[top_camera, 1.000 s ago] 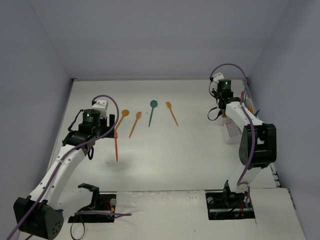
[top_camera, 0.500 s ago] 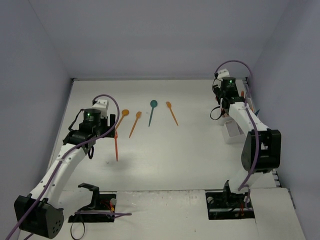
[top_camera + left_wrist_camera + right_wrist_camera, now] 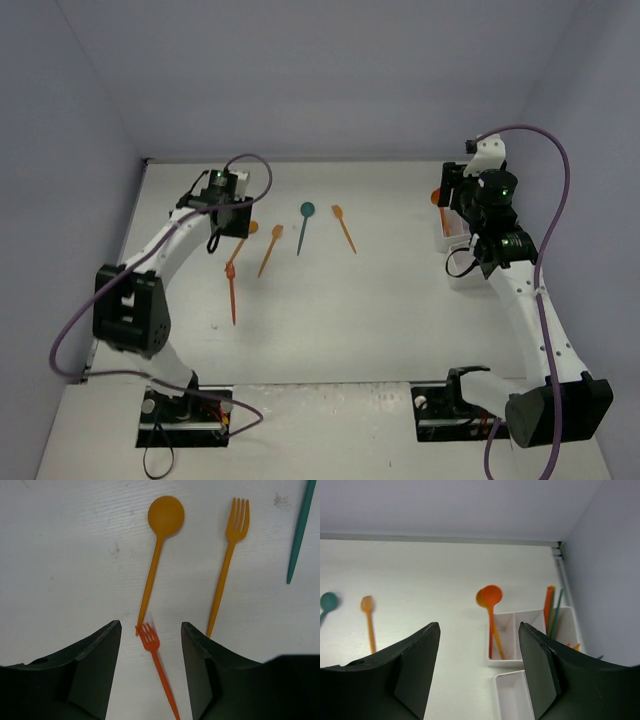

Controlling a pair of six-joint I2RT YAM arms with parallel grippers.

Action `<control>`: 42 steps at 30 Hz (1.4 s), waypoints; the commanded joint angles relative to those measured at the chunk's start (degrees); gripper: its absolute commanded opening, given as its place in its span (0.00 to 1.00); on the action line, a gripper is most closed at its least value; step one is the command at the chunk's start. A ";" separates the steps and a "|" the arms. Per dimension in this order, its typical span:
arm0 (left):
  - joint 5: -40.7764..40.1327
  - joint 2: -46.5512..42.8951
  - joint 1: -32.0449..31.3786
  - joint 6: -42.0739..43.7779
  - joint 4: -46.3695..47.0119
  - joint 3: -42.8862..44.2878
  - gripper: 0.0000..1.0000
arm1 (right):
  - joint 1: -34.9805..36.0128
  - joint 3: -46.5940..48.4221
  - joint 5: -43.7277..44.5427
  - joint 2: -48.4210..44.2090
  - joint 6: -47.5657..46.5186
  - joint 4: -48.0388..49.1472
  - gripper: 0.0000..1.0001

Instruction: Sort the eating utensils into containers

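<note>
Hovering my left gripper (image 3: 150,626), fingers spread and empty, I bracket the tines of the red-orange fork (image 3: 159,670), which lie between the fingertips against the handle tip of the orange spoon (image 3: 156,560), ready to pinch the spoon. My right gripper (image 3: 479,628), also spread and empty, faces the white organizer (image 3: 517,615); two spoons (image 3: 491,597) stand in it just beyond the fingertips.

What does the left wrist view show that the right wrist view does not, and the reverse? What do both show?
Only the left wrist view: an orange spoon, an orange fork and a red-orange fork, flat on the table. Only the right wrist view: the white organizer with two spoons standing in one compartment, and another orange utensil lying flat. Both: the teal spoon, its handle in the left view, its bowl in the right.
</note>
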 commanded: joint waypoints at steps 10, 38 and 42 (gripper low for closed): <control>3.45 20.18 3.44 5.31 -6.05 17.47 0.45 | 0.89 -6.83 -8.13 -11.82 3.52 -4.74 0.68; 6.49 29.59 4.46 7.77 -6.47 24.94 0.00 | 0.89 -7.15 -11.09 -12.01 3.63 -6.25 0.74; 6.57 28.19 5.14 9.84 -6.51 28.72 0.00 | 0.90 -6.16 -12.94 -12.15 4.17 -6.50 0.74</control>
